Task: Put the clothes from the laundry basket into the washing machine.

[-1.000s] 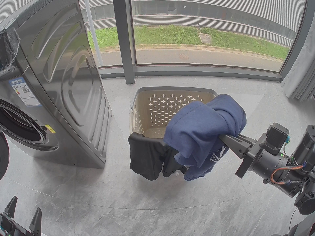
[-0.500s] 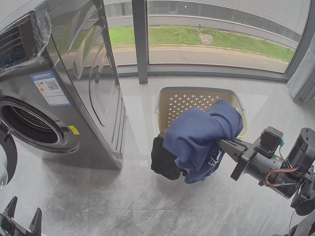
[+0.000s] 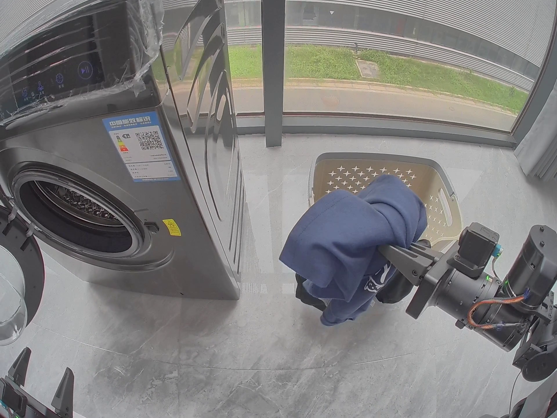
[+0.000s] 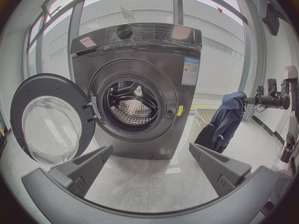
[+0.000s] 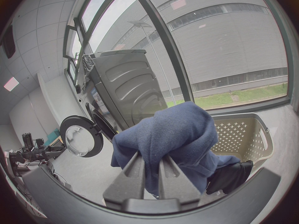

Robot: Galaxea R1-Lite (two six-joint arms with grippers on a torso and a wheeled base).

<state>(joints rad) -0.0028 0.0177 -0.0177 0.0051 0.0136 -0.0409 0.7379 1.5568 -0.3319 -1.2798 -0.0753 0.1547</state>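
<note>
Change: the whole head view has swung toward the washing machine point(image 3: 116, 146). That is the camera turning, not the things moving. The drum opening point(image 3: 81, 216) now shows in full at 9 o'clock, and the laundry basket point(image 3: 447, 187) lies off toward 2 o'clock.
Meaning: probably the carry stage, with the load turned from basket toward machine; nothing has been loaded yet.
Right claw point(image 3: 387, 252): clamped on a fold of the blue sweatshirt point(image 3: 348, 233), fingers pressed close together, pointing toward 10 o'clock in the head view.
Sweatshirt place: in the air above the floor point(image 3: 232, 343), just in front of the basket and well apart from the drum.
Sweatshirt axis: draped over the claw with its long axis hanging down; in the head view it runs from 1 o'clock to 7 o'clock, loose end lowest.
Black garment point(image 3: 400, 288): seems draped over the basket's near rim, mostly behind the sweatshirt.
Door point(image 3: 17, 274): swung wide open, at 8 o'clock of the drum opening.
Left claw point(image 3: 40, 378): spread open and holding nothing, low at 7 o'clock.
</note>
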